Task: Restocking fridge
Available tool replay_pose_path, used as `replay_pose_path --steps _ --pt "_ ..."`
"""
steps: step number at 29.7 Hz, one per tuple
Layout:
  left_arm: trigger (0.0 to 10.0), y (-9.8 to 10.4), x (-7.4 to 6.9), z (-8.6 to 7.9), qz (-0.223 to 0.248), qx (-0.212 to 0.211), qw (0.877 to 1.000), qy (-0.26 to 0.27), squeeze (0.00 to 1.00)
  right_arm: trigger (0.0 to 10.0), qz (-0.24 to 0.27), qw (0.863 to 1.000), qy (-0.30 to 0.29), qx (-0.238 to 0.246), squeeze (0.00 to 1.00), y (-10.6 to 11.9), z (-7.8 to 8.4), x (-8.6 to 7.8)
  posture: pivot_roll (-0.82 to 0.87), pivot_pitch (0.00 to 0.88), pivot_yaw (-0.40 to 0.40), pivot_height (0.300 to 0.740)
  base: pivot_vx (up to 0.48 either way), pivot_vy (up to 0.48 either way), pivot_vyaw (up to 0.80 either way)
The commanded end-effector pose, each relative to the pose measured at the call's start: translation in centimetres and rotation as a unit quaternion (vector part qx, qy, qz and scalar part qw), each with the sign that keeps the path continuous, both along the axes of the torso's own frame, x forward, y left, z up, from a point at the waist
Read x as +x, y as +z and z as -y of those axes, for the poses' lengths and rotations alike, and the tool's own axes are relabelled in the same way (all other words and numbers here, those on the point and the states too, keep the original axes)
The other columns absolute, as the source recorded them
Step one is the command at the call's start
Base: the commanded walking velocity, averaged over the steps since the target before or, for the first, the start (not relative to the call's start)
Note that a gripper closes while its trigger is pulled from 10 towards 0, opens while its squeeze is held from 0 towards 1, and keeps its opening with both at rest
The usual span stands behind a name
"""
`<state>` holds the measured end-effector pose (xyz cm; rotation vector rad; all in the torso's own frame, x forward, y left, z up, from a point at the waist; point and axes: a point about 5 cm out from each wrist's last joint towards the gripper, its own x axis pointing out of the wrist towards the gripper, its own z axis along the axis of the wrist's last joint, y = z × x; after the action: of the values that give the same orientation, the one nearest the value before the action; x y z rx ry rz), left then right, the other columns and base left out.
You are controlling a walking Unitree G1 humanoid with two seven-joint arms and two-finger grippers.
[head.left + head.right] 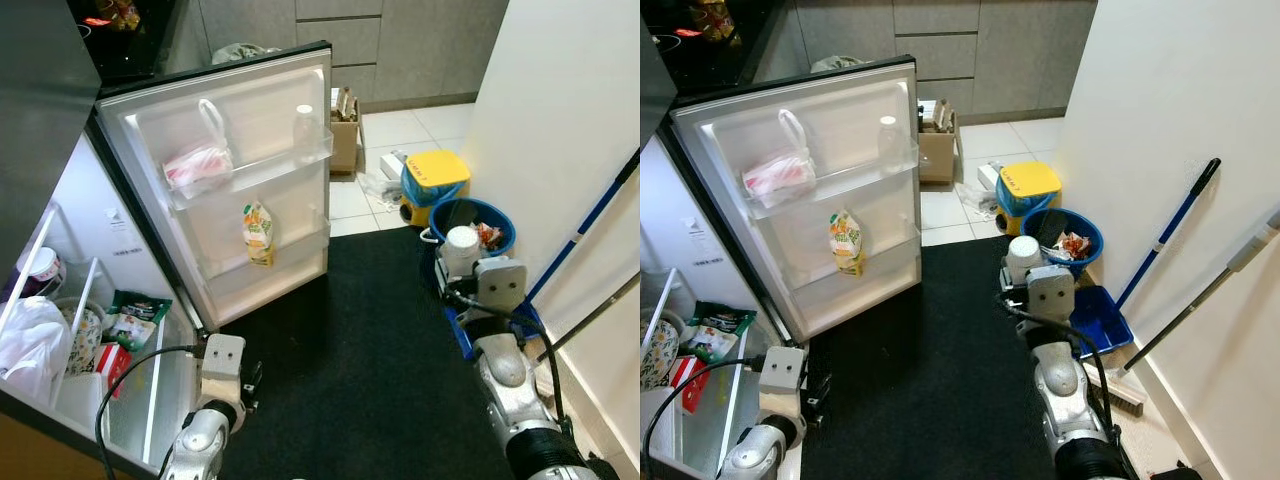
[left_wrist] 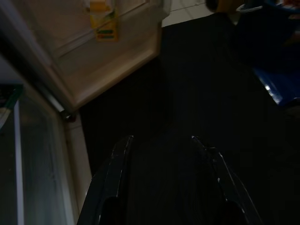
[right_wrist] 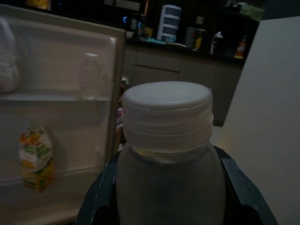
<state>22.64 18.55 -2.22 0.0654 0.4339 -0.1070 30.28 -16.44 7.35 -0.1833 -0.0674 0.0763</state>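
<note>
We've got the clear plastic bottle with the white screw cap (image 3: 165, 154) pinched upright in our right gripper (image 3: 164, 197), cap poking up past the fingertips. Left gripper (image 2: 161, 140) hangs spread over the black mat (image 1: 380, 340), beside the open white fridge door (image 1: 240, 200).

Head stereo pair downward on fridge door (image 1: 240, 190); wrist views close, perhaps dim.

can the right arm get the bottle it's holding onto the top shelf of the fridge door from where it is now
No, the shelf is too far away; the robot has to drive closer first. The right pincer holds the bottle upright facing the open door, and the top door shelf has free room between the bag and the clear bottle.
</note>
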Motion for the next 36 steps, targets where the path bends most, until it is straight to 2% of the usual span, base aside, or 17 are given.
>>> replay_pose_path --steps 1,10,36 --pt "10.0 -0.29 -0.27 0.58 -0.01 -0.007 1.0 -0.005 0.0 10.0 0.016 1.0 -0.001 0.007 0.0 0.94 0.0 0.27 0.0 0.0 -0.01 0.74 0.0 0.0 0.0" --pt "10.0 -0.14 -0.25 1.1 -0.007 -0.007 1.0 -0.02 0.0 10.0 0.01 1.0 -0.006 0.007 0.0 1.07 0.29 0.2 0.0 0.0 -0.012 0.74 0.0 0.0 0.0" --pt "10.0 -0.04 -0.02 1.36 -0.007 -0.008 1.0 -0.018 0.0 10.0 -0.002 1.0 -0.005 0.002 0.0 0.96 0.35 -0.04 0.0 0.0 -0.015 0.74 0.404 0.0 0.0"
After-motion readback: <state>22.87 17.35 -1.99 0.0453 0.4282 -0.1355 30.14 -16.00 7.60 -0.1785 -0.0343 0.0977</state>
